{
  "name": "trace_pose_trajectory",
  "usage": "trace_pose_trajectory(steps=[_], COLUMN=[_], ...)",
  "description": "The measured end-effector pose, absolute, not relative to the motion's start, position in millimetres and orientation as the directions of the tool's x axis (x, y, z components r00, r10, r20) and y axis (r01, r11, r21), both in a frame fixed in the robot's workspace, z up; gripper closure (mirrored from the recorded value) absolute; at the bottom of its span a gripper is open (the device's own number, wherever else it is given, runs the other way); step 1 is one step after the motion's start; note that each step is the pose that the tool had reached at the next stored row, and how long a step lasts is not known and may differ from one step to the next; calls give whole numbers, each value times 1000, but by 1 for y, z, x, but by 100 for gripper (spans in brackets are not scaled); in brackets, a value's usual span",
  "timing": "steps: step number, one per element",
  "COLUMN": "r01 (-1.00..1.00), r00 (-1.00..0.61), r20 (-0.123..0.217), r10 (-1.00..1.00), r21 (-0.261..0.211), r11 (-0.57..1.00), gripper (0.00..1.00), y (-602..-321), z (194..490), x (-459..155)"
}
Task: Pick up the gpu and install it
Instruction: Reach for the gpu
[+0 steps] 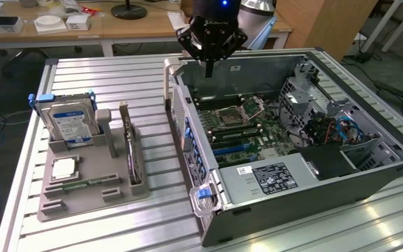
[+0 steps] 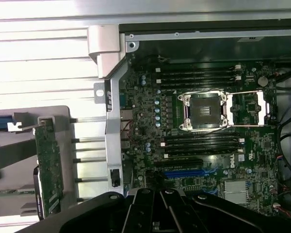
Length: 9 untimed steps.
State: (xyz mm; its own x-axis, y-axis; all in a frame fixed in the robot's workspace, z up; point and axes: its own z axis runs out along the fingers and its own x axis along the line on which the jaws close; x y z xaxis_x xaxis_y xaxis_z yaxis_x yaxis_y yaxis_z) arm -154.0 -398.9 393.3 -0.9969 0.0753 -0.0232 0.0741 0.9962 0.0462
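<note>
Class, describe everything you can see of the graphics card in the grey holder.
The graphics card is a thin, flat green circuit board with a silver metal bracket at one end. It stands on its long edge, slotted upright in the grey holder, near the hard drive. Only the holder touches it.

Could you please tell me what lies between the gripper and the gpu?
In the exterior view, the computer case's side wall and a bare strip of slatted table lie between the gripper and the gpu, upright in its grey holder.
</note>
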Motion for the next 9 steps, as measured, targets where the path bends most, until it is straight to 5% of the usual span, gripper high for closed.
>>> trace_pose_trajectory(steps=[9], r01=[74], r00=[-997], r20=[-23], r10=[75], r21=[46], r11=[996], gripper=[90], y=[-399], z=[393], x=[-165])
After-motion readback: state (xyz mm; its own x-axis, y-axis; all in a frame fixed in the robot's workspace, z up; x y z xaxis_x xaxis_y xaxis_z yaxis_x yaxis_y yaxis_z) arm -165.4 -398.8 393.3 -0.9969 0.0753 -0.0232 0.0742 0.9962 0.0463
